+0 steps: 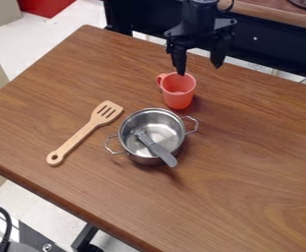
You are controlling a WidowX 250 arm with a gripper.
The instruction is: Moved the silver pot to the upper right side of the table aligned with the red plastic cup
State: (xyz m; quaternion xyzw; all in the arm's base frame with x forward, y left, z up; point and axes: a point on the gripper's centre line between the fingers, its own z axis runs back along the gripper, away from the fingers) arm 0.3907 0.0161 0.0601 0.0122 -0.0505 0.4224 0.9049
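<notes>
camera view: fingers [199, 69] found open above the counter's [254, 162] far edge. two-handled stainless-steel pot [169, 132] sits left of mid-counter, down-left of the fingers past the red plastic cup [179, 98]; handle axis slants up-right.

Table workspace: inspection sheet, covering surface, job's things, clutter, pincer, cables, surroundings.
Surface: brown wood-grain table, no spill seen.
Job's things: silver pot upright mid-table; red cup upright just beyond it.
Clutter: wooden spatula left of pot; grey-handled utensil in pot, handle over rim.
Pincer: open, nothing held, near cup.
Cables: black cable at lower left, off the tabletop.
Surroundings: pale floor; red object at upper left.
</notes>
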